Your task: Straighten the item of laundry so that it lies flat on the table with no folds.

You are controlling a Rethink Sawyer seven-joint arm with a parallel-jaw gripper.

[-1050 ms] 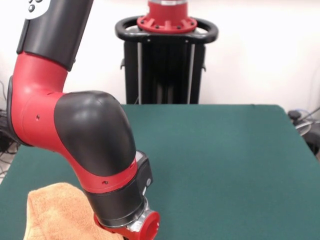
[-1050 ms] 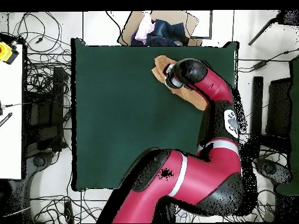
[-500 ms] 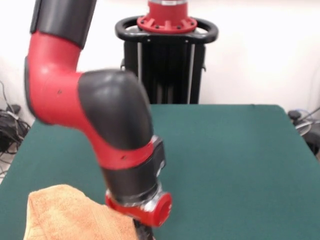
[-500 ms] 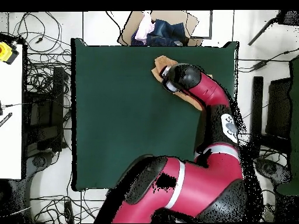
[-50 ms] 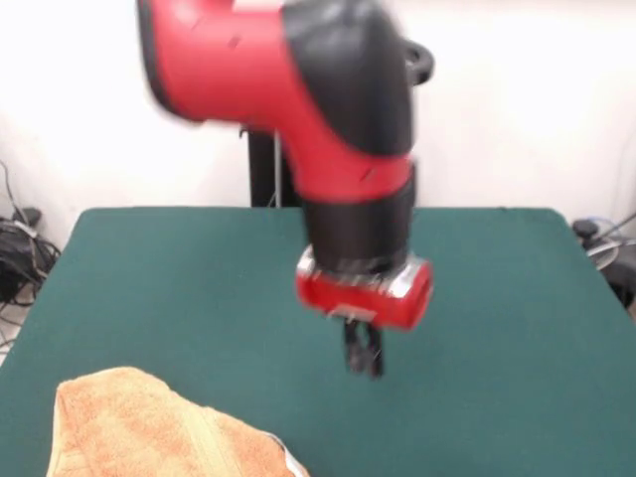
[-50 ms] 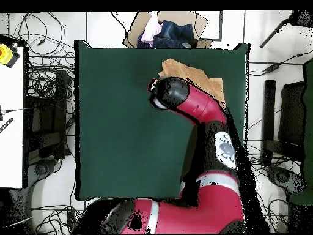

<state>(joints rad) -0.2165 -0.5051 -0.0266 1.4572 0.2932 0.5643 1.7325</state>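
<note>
- towel lies bunched on the worktop at its near left corner in the front view
- pincer hangs above mid-worktop, right of the towel, apart

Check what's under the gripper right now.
Only bare green table lies under the gripper, which hangs above it holding nothing. The orange towel sits off to one side, bunched, not beneath it.

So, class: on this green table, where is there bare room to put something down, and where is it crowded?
Bare felt covers most of the table: the whole stretch from the end effector to the far edge and both sides. The only crowded spot is the corner where the orange-tan towel lies bunched.
</note>
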